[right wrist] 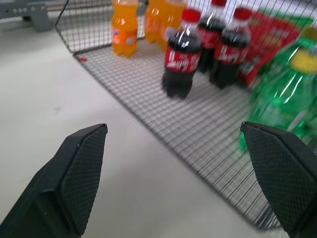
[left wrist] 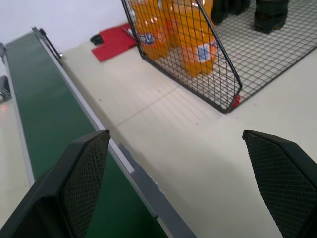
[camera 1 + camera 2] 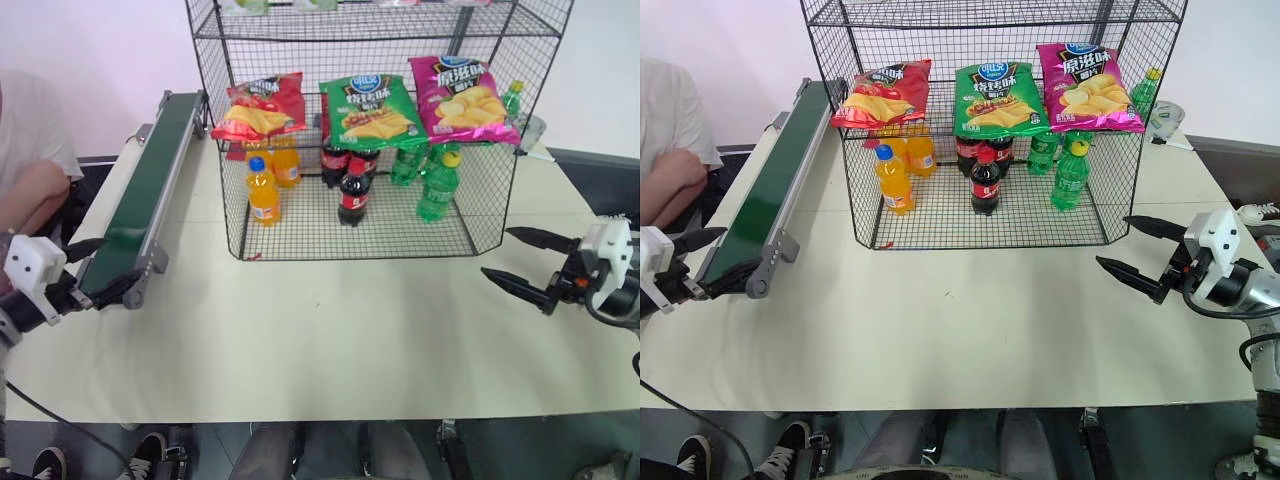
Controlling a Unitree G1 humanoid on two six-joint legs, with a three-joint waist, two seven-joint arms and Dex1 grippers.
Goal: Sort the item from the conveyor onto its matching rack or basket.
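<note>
left gripper (image 3: 100,270) by conveyor (image 3: 150,175), jaws spread

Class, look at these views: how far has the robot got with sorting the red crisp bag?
Looks done: the red crisp bag already lies on the rack shelf beside the green bag and magenta bag. In hand: nothing; the left hand and right hand are both open and empty. Left: the conveyor carries no item, so nothing seems to remain.

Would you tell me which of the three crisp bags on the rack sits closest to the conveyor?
The red crisp bag, leftmost; the green and magenta bags lie farther right.
</note>
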